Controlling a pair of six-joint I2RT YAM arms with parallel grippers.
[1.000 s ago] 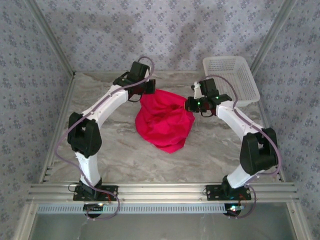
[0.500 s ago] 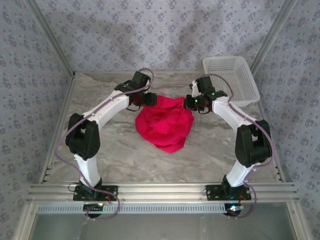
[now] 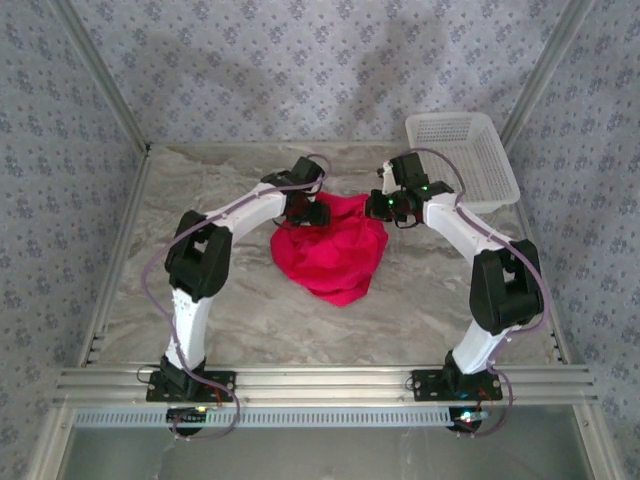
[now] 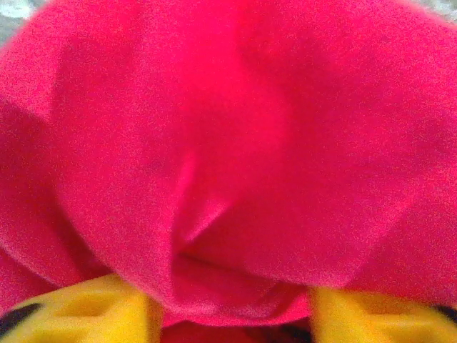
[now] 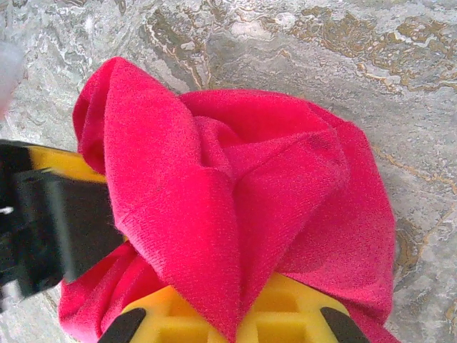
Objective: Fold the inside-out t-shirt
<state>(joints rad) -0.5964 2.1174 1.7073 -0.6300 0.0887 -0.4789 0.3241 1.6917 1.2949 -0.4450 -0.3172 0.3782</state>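
with the t-shirt (image 3: 330, 250) bunched mid-way on the bench (image 3: 240, 300), right claw (image 3: 378, 206) pinched shut on its far edge and left claw (image 3: 315, 212) half-wide astride a fold, close the left on one layer only before spreading flat

1 white slatted basket (image 3: 463, 160) sits on the marble-patterned table (image 3: 250, 310) at its far right corner.

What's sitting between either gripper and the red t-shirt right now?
Nothing visible. The right gripper is shut on the t-shirt at its far right edge; the left gripper is at its far left edge, cloth bunched between its yellow fingers. The white basket stands apart, far right.
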